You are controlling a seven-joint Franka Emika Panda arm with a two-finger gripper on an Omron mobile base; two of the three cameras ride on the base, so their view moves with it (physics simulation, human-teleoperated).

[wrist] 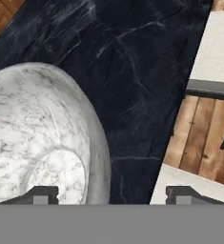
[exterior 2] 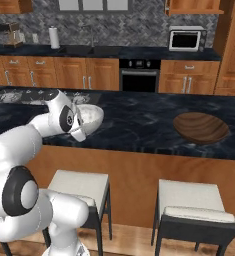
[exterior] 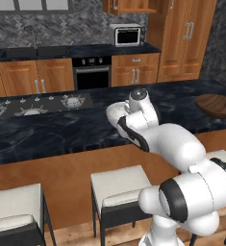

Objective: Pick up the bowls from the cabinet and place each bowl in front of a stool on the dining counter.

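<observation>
Nearest, three stools with pale seats on dark frames stand along the front of the counter (exterior 2: 139, 131): the right base view shows one stool (exterior 2: 81, 187) just under the arm and a second stool (exterior 2: 191, 200) further right, with wooden floor beneath them. Above the brown front panel, the counter's black top with white veining runs across both base views.

Just over that top, the gripper (wrist: 111, 194) points down at the near part of the counter. Its two dark fingertips (wrist: 41, 194) stand wide apart at the bottom of the hand view, one over the rim of the marbled bowl (wrist: 42, 138) and the other out over a pale stool seat, so the jaws are spread and clamp nothing. That grey-white bowl (exterior 2: 91, 116) sits upright on the counter beside the wrist, roughly in front of the first stool; whether a fingertip touches its rim I cannot tell.

Well to the right on the same top lies the wooden bowl (exterior 2: 201, 127), dark brown and shallow, in front of the second stool; it also shows at the right edge of the left base view (exterior: 218, 104).

At the counter's left end, a stove top (exterior: 35, 104) is set into the same surface. Farthest back, wooden cupboards, an oven (exterior 2: 139, 75) and a microwave (exterior 2: 187, 38) line the grey wall.
</observation>
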